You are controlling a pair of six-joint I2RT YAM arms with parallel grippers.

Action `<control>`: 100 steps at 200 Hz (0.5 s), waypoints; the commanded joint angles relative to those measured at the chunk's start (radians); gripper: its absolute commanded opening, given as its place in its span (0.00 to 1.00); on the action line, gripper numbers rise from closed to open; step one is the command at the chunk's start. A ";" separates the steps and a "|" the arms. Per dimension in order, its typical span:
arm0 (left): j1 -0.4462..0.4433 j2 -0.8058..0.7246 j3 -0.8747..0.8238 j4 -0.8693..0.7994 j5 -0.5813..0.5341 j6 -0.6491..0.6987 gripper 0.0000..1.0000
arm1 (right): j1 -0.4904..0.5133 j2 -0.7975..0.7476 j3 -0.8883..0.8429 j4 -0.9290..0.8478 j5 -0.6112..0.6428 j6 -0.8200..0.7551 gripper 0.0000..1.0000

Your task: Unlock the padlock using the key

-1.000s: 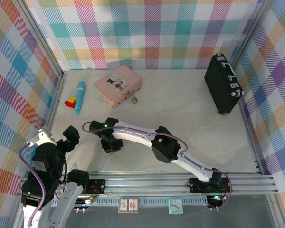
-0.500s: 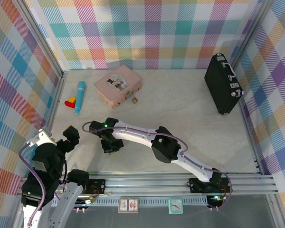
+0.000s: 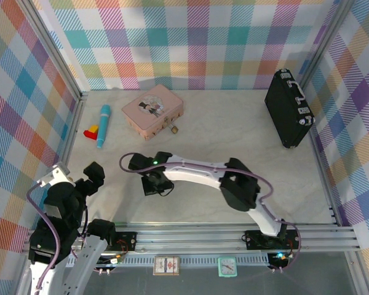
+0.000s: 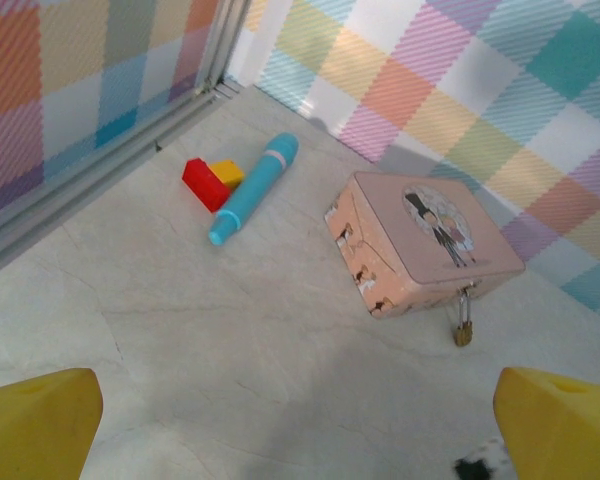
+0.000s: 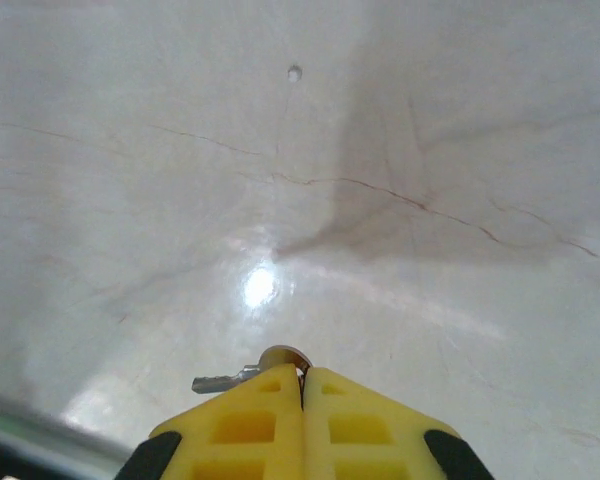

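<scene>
The tiny brass padlock (image 4: 463, 331) hangs by its thin silver shackle from the front of the pink tin box (image 4: 420, 243); from above, the padlock (image 3: 174, 129) lies just right of the box (image 3: 152, 110). My right gripper (image 5: 303, 375) is shut on the small grey key (image 5: 242, 372); the blade sticks out to the left and the round head sits between the yellow tips. From above, the right gripper (image 3: 154, 183) hovers over the table's middle left, in front of the box. My left gripper (image 3: 91, 175) is open at the near left, its yellow fingertips (image 4: 35, 420) wide apart.
A teal cylinder (image 3: 103, 125) and a red-and-yellow block (image 3: 91, 131) lie left of the box. A black case (image 3: 288, 109) stands at the far right. Metal rails and plaid walls bound the pale marble table (image 3: 234, 153).
The right arm has shifted its gripper a little to the right and up, its elbow swinging right. The left arm has barely moved.
</scene>
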 commanded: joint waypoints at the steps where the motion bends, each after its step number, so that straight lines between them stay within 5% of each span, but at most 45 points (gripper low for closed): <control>1: -0.009 0.055 -0.009 0.053 0.100 0.023 1.00 | -0.041 -0.152 -0.151 0.201 0.011 0.055 0.00; 52: -0.009 0.239 -0.032 0.141 0.392 0.046 1.00 | -0.138 -0.430 -0.491 0.438 -0.001 0.122 0.00; 100: -0.019 0.410 -0.111 0.366 0.635 -0.103 0.99 | -0.256 -0.673 -0.749 0.610 0.002 0.133 0.00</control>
